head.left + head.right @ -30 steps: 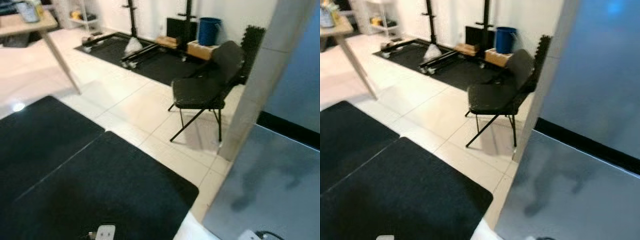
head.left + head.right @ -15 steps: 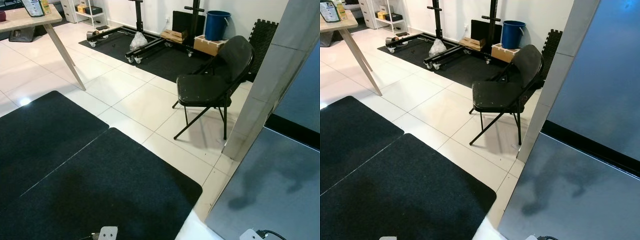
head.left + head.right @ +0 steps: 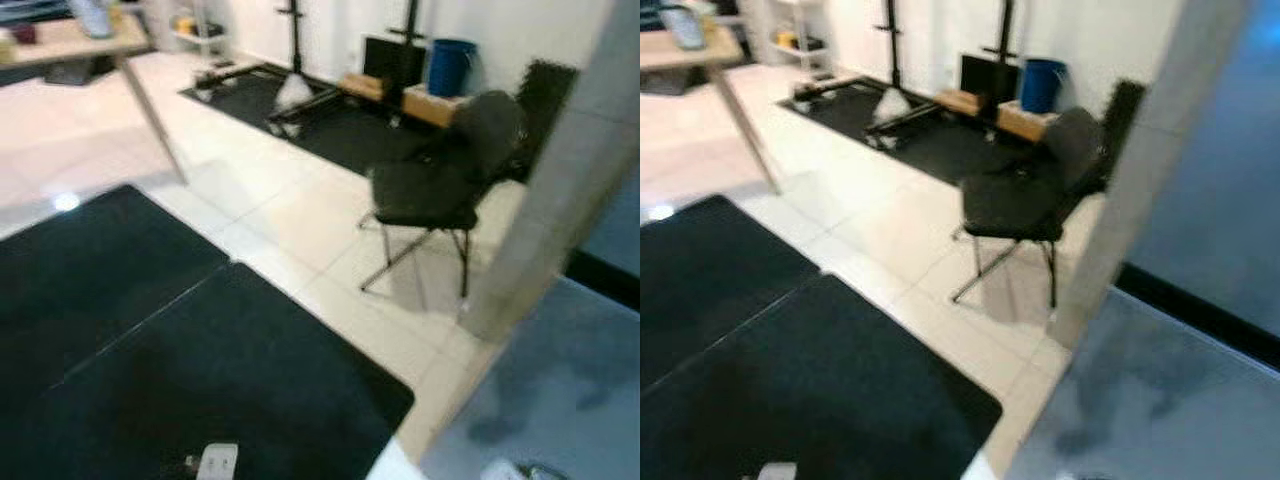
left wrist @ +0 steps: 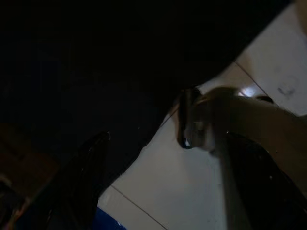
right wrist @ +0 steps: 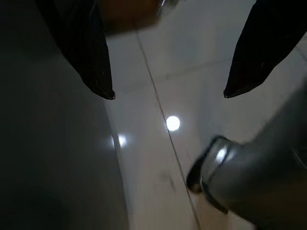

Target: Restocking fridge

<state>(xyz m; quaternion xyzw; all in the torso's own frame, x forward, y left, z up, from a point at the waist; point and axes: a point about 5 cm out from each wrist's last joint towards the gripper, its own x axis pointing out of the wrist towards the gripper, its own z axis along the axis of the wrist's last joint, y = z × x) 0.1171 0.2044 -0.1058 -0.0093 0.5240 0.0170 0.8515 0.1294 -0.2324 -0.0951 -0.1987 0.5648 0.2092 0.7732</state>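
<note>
A room with a pale tiled floor is seen in blurred head views, with two black mats laid side by side in the foreground. A black folding chair stands on the tiles near a grey pillar, and beside the pillar the grey-blue front of the fridge is seen at the right, its door closed. Farther back, a blue bucket and cardboard boxes are set against the wall next to a dark frame on wheels, and a wooden table stands at the far left. The left gripper hangs over a mat edge and tile, its fingers spread apart and empty — the view is very dark. The right gripper hangs over shiny tile, likewise parted and holding nothing.
</note>
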